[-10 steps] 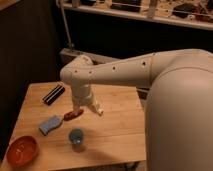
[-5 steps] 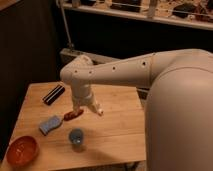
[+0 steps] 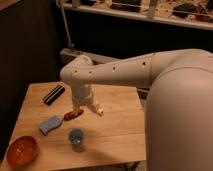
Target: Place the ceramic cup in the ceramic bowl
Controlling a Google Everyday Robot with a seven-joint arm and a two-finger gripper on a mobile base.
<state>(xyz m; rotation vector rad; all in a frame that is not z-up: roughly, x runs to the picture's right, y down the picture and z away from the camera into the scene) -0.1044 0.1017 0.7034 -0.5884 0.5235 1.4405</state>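
The ceramic cup (image 3: 76, 139) is a small blue-grey cylinder standing upright on the wooden table (image 3: 115, 127), near its front edge. The ceramic bowl (image 3: 22, 150) is orange-red and sits at the table's front left corner, left of the cup. My gripper (image 3: 86, 111) hangs from the white arm above the table's middle, a little behind and above the cup, and holds nothing that I can see.
A flat light-blue sponge (image 3: 50, 124) lies left of the cup. A small reddish object (image 3: 72, 115) lies just left of the gripper. A black bar-shaped object (image 3: 53, 94) lies at the table's back left. A dark shelf and rail stand behind the table.
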